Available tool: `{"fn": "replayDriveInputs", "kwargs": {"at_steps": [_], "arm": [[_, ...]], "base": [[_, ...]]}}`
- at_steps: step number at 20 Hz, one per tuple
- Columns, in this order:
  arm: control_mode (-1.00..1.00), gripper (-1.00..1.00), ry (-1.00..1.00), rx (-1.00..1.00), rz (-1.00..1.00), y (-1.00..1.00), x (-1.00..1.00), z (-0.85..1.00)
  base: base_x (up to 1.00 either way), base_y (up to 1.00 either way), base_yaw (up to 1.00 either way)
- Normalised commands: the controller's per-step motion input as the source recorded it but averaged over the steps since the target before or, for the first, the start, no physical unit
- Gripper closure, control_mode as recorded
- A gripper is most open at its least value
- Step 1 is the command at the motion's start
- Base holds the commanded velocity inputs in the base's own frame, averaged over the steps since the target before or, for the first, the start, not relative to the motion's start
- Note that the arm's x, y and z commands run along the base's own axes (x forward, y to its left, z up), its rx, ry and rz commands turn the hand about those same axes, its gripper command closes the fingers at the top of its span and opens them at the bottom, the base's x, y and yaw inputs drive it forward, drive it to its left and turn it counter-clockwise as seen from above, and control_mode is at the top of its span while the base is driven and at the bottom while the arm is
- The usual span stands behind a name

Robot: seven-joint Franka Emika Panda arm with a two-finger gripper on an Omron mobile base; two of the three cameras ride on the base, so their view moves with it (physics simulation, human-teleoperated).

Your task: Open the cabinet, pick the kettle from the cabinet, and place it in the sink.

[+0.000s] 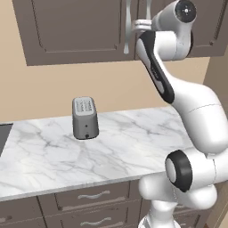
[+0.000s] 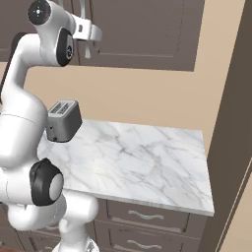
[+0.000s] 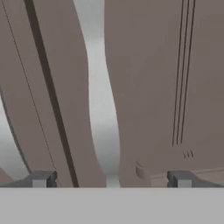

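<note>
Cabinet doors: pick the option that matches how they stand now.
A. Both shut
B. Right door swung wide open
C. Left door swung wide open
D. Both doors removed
A. Both doors of the cabinet lie flat and shut, and the gripper hangs with its jaws spread on either side of a silver handle, not yet closed on it.
</note>
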Motion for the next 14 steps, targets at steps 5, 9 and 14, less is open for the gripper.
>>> {"fn": "replayDriveInputs", "kwargs": {"at_steps": [5,9,14], "arm": [[-1.0,-1.0,-0.01,0.01,0.0,0.14,0.34,0.05],[-1.0,-1.0,0.0,0.0,0.0,0.11,0.35,0.0],[-1.0,-1.0,0.0,0.0,0.0,0.04,0.35,-0.05]], "base": [[0.0,0.0,0.0],[0.0,0.0,0.0],[0.0,0.0,0.0]]}}
